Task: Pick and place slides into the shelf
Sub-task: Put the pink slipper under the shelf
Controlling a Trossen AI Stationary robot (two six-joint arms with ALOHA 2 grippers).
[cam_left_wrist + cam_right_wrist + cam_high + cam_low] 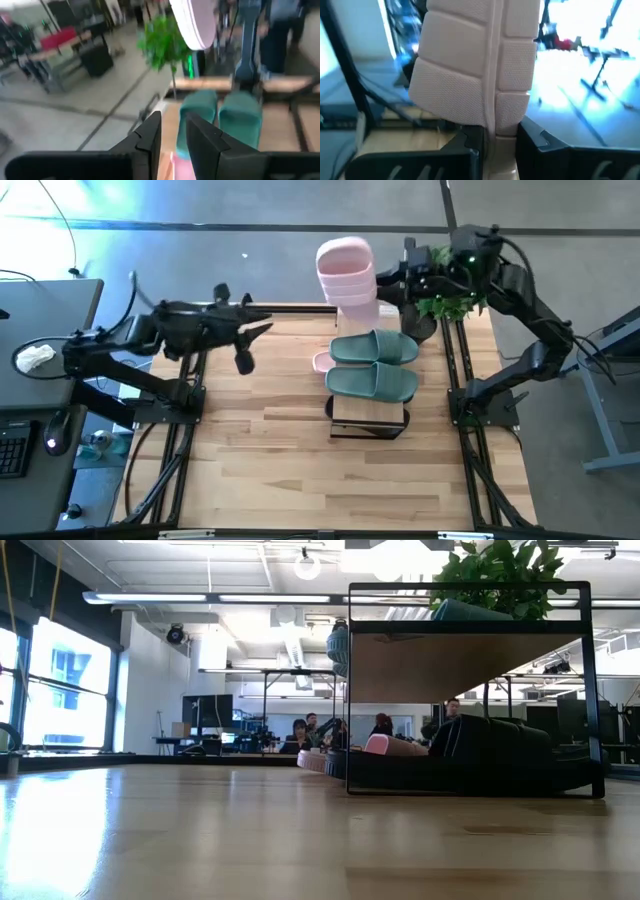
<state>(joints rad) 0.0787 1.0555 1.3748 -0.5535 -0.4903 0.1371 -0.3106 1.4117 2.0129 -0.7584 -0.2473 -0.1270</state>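
Note:
My right gripper (388,284) is shut on a pale pink slide (346,272), held high over the table's far edge behind the shelf (368,420). Two sage green slides (374,366) lie side by side on the shelf's top board. Dark slides (470,762) sit on its lower level. A second pink slide (321,362) lies on the lower level too, its end sticking out at the shelf's left. My left gripper (262,326) hangs in the air at the far left, pointing toward the shelf. Its fingers (150,132) stand slightly open with nothing between them. My right gripper pinches the pink slide's lower edge (493,131) between its two fingers. The fingers reach in about level from the table's far right. The slide stands on end above the fingers with its textured underside (455,75) toward the wrist camera, lifted clear of the table and shelf.
A green plant (455,300) stands at the far right corner beside my right arm. Bare wood tabletop (280,450) lies in front and to the left of the shelf. A desk with a keyboard and a mouse (55,442) sits beyond the table's left edge. People sit in the room behind.

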